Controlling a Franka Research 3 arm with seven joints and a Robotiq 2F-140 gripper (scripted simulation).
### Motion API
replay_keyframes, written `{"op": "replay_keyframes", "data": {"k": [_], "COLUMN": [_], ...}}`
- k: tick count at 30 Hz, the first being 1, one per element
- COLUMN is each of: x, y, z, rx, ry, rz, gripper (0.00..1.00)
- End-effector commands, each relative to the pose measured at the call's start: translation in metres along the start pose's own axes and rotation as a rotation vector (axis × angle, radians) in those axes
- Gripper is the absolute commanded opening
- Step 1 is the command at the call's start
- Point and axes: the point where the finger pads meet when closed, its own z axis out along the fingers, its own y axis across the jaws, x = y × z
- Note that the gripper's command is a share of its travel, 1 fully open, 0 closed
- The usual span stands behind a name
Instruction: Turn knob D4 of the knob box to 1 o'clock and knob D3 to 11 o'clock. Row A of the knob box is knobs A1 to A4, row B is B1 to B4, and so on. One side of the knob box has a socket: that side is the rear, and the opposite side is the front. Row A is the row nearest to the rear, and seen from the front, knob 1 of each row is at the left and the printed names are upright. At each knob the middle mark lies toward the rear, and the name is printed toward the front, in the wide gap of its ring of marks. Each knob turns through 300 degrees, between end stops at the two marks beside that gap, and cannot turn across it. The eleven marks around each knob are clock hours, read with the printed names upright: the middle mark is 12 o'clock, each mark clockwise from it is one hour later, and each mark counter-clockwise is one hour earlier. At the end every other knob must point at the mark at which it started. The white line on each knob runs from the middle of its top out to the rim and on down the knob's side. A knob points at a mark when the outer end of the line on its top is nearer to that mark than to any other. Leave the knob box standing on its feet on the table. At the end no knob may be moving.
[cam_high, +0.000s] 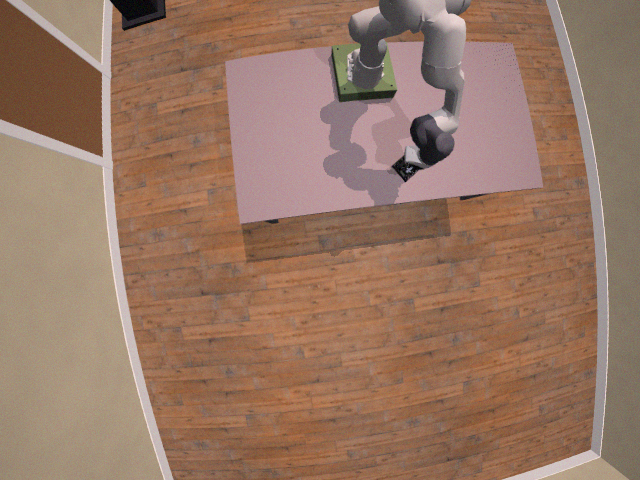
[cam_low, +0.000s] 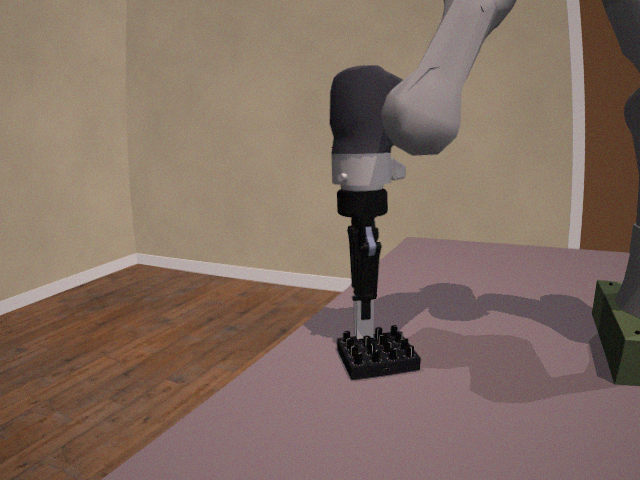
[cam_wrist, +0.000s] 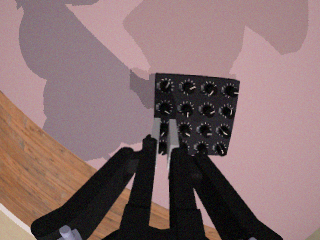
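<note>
In the wrist view, the gripper (cam_wrist: 164, 128) (cam_low: 364, 336) partly hid the 2 lower rows of knobs at the left. Whether it gripped 1 was unclear. Printed names were too small to read. The top view's upper edge cut off the arm (cam_high: 443, 43) (cam_low: 439, 77).

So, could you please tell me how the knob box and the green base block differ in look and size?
The knob box is black, while the base block is green. The knob box is the smaller; the base block is larger. Knobs stand in rows on the knob box, whereas the base block carries the arm's foot. Both rest on the pink table top.
</note>
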Motion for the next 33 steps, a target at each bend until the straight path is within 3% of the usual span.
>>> {"op": "replay_keyframes", "data": {"k": [1, 19, 33], "x": [-0.0015, -0.0015, -0.0015], "y": [-0.0004, -0.0004, -0.0004], "z": [-0.0001, -0.0001, -0.0001], "rx": [0.002, 0.002, 0.003], "ry": [-0.003, -0.003, -0.003], "rz": [-0.009, -0.13, -0.382], "gripper": [0.05, 0.05, 0.05]}}
